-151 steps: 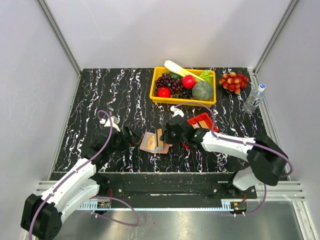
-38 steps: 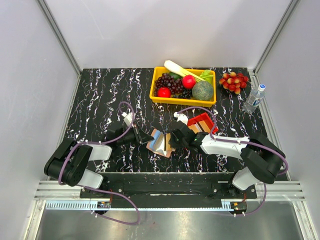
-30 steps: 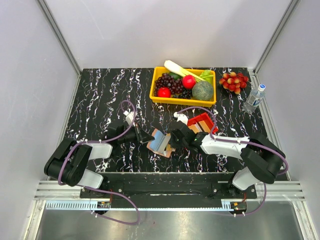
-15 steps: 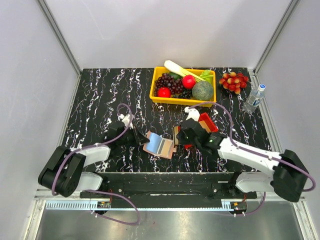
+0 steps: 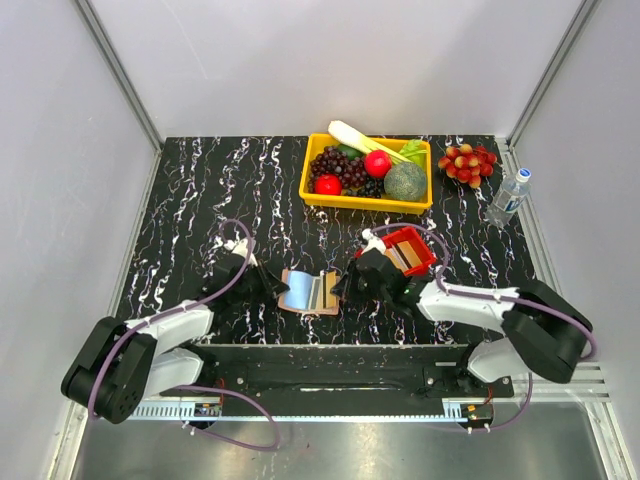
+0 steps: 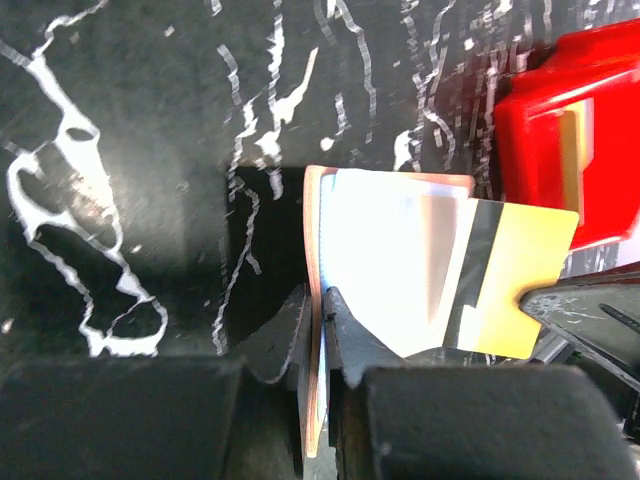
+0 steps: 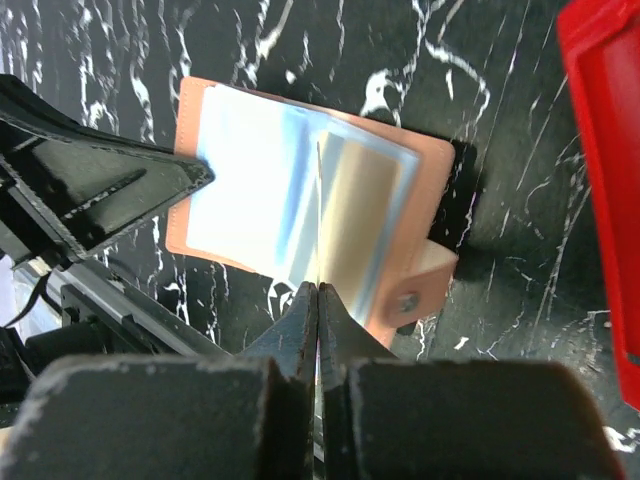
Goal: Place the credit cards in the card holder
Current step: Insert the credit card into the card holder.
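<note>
Roughly midway, I judge. Near the worktop's (image 5: 200,200) 6 o'clock edge, the left gripper (image 6: 318,335) is clamped on the 9 o'clock edge of the open pink wallet (image 6: 380,250). A gold card (image 6: 515,275) stands over the lining, pinched tight in the right gripper (image 7: 318,300); whether it has entered a slot I cannot tell. At the wallet's 2 o'clock, the red tray (image 6: 540,110) holds at least one tan card (image 6: 570,145) left to move. At 12 o'clock, the yellow basket (image 5: 365,203) holds fruit and vegetables.

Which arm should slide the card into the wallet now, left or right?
Right. The right gripper pinches the card edge-on above the open wallet, while the left gripper is clamped on the wallet's edge, likely steadying it.
</note>
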